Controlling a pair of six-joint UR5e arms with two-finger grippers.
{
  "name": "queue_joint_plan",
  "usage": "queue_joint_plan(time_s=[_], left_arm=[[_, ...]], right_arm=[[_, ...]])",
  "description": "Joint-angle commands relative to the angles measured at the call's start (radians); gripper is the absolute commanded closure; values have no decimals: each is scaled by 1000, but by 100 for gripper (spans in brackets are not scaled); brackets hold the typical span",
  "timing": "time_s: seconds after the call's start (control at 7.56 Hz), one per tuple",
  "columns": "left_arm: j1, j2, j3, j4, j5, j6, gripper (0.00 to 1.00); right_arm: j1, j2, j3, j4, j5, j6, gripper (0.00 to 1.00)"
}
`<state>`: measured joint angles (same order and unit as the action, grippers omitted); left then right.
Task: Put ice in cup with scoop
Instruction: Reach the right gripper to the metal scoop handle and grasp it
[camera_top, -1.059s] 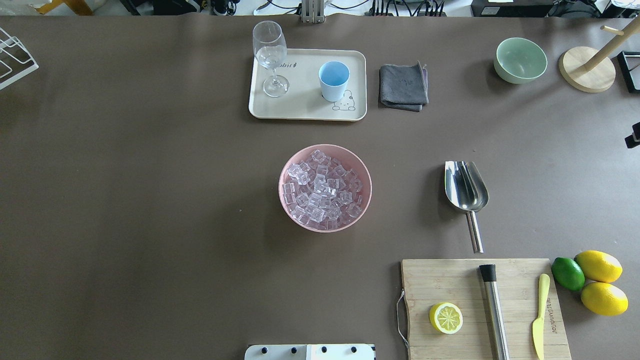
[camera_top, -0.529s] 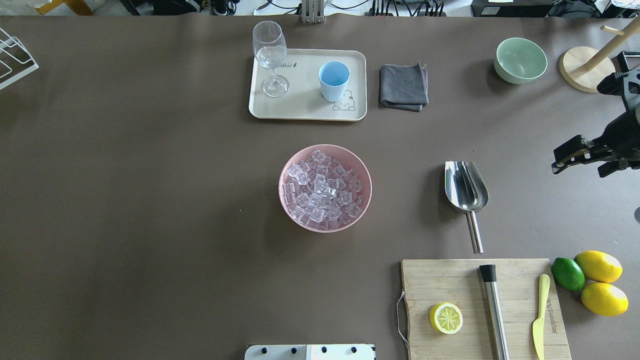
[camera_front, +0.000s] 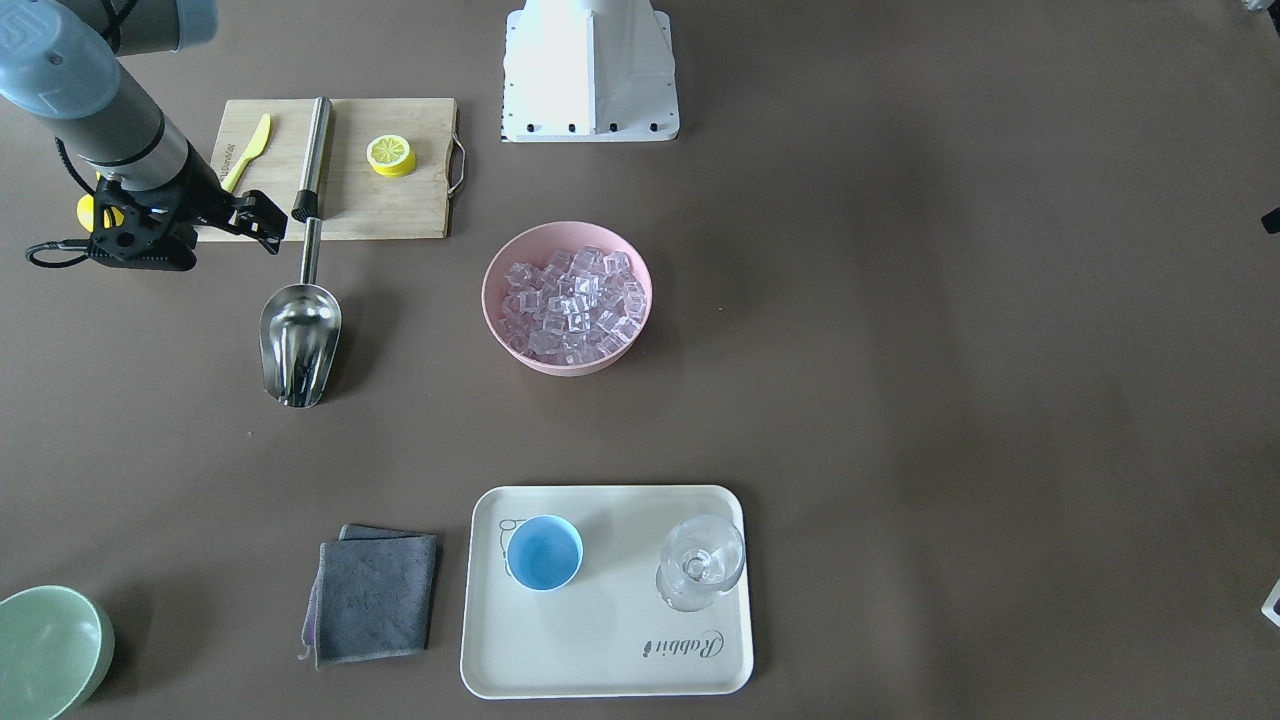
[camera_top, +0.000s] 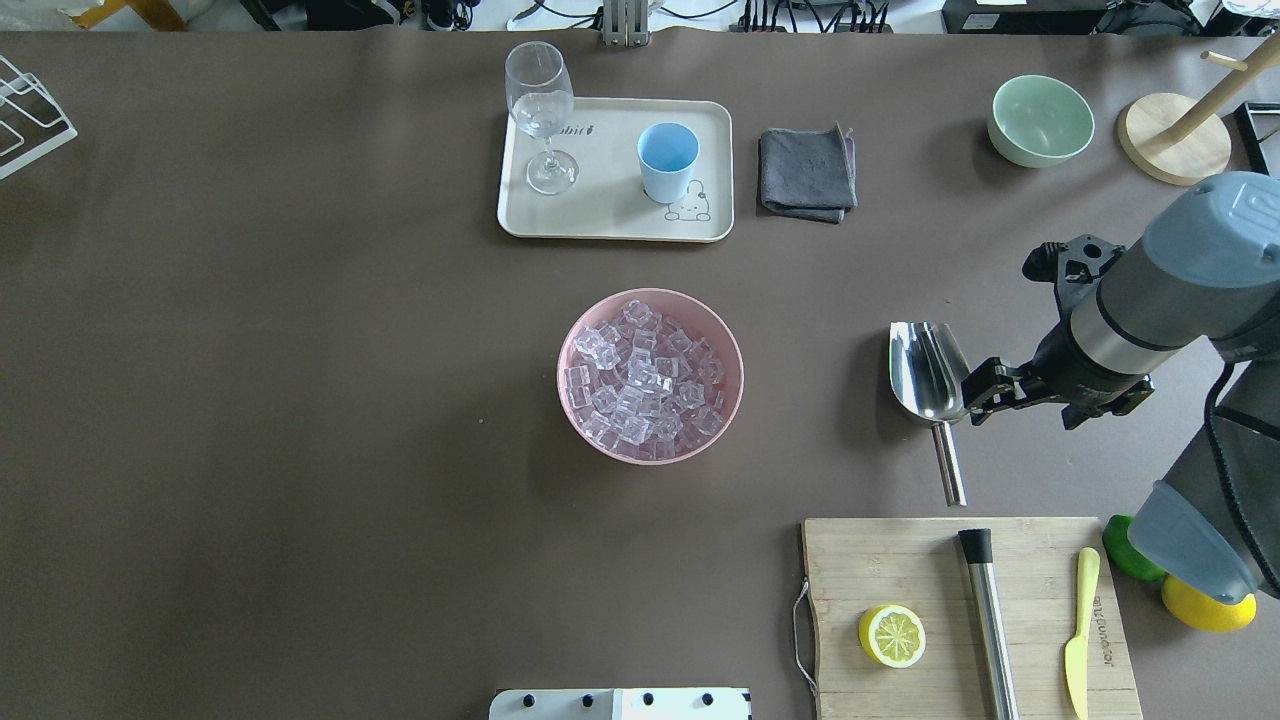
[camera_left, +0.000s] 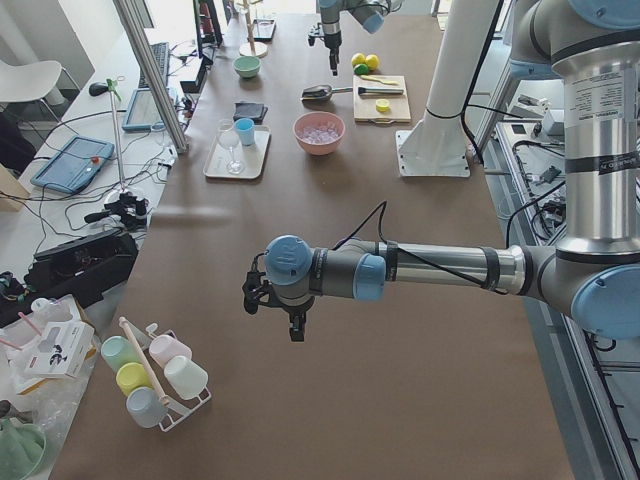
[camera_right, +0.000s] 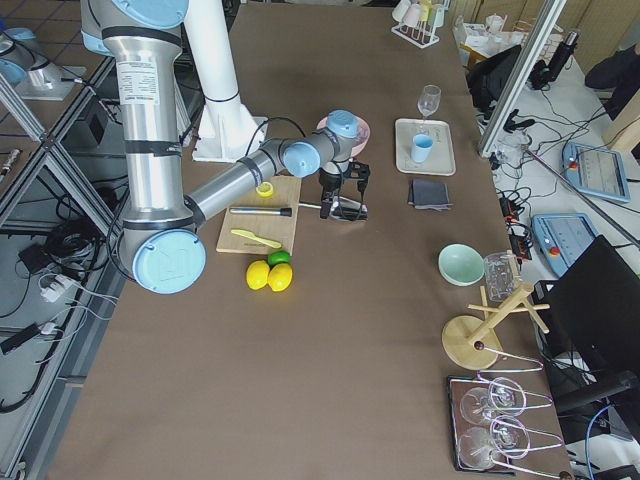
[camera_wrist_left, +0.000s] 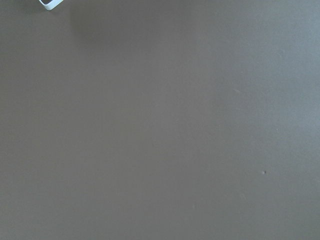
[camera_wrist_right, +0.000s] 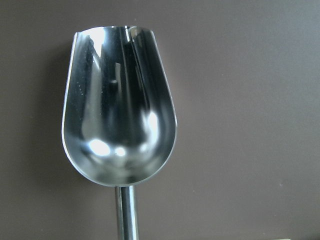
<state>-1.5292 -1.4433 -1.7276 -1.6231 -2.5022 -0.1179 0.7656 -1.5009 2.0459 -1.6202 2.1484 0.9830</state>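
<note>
Beside the scoop (camera_top: 930, 380) on the counter (camera_top: 300, 400), the right hand (camera_top: 978, 392) hovers, spread wide. Nothing scooped: ice (camera_top: 648, 385) in the bowl (camera_top: 650, 457), cup (camera_top: 668, 160) empty.

Table (camera_top: 300, 400) is bare all round the scoop (camera_top: 932, 372) and across to the pink bowl (camera_top: 561, 375); cutting board (camera_top: 880, 560) and steel cylinder (camera_top: 990, 620) sit just past the handle end. Cup (camera_top: 668, 160) stands apart from the wine glass (camera_top: 540, 100) on the tray (camera_top: 600, 205), open gap between them, cloth (camera_top: 808, 172) just beside the tray.
</note>
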Motion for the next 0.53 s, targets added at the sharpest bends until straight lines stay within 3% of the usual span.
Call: queue_joint_plan(time_s=[0.0,0.4], left_arm=[[44,0,-30,0,-33,-81,2],[151,-3,-92,-4,-46,-271,2]], right_arm=[[-148,13,-6,14,-86,83,1],[-210,7,-85,178,-113,132,1]])
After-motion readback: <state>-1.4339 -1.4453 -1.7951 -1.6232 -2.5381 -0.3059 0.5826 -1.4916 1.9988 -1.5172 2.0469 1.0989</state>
